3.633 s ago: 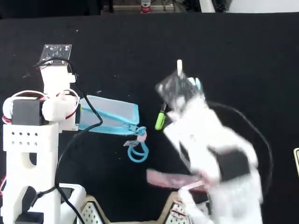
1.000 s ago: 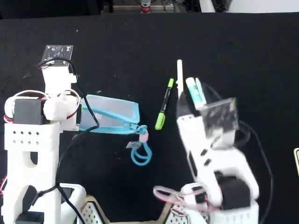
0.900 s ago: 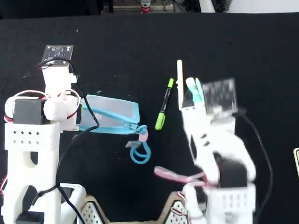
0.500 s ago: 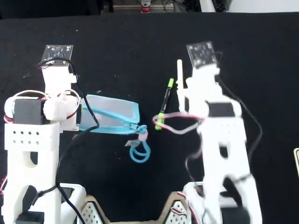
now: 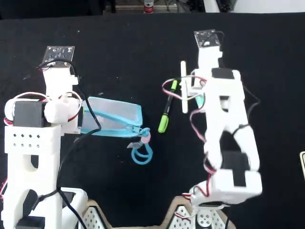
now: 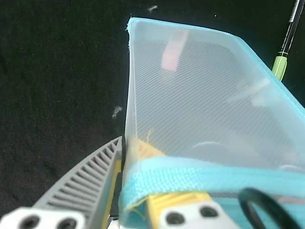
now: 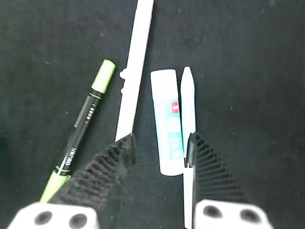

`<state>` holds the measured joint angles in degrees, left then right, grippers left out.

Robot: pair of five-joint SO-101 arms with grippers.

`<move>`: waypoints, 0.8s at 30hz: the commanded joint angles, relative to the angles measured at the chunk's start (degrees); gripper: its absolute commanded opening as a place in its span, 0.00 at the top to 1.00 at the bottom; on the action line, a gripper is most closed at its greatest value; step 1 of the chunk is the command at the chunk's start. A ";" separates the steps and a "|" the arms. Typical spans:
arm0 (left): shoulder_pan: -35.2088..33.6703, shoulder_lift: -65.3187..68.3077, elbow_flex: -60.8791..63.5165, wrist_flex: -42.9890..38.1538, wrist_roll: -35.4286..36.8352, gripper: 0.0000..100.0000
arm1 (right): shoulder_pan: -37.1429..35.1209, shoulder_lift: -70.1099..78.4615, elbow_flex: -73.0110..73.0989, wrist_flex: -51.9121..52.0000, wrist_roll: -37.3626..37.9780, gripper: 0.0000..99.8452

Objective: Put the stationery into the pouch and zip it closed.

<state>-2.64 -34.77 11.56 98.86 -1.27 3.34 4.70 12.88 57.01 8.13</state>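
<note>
High view | right gripper (image 7: pixel 159 140) part open, holding nothing, jaws astride glue stick (image 7: pixel 167 121) | glue stick parallel between white pen (image 7: pixel 188 95) and white strip (image 5: pixel 183 86), long axes 12–6 | highlighter (image 5: pixel 167 107) at strip's 9 o'clock, slanted 1–7 | left gripper (image 6: pixel 128 143) clamped on pouch (image 5: pixel 112 117), at highlighter's 9 o'clock, long axis roughly 9–3

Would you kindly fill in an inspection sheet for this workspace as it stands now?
Surface: black table, cloth-covered.
Job's things: blue pouch, one end held; green pen, white strip, glue stick, white stick lying outside it.
Clutter: nothing seen.
Tools: left tool shut on pouch edge; right tool open over glue stick.
Cables: black cable along left arm; pink wires looping beside right arm.
Surroundings: small red-and-white item beyond far edge.
</note>
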 commanded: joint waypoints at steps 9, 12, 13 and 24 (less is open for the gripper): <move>0.31 -0.26 0.31 -0.70 0.00 0.97 | -0.18 14.81 -15.60 0.35 11.87 0.82; 0.31 -0.26 0.31 -0.70 0.00 0.97 | -0.18 18.77 -19.82 0.35 12.04 0.82; 0.31 -0.26 0.31 -0.70 0.00 0.97 | -0.18 20.26 -21.05 0.35 12.75 0.82; 0.31 -0.26 0.31 -0.70 0.00 0.97 | -0.18 28.79 -26.15 0.35 19.96 0.93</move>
<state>-2.64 -34.77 11.56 98.86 -1.27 3.34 33.45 -9.98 57.01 25.80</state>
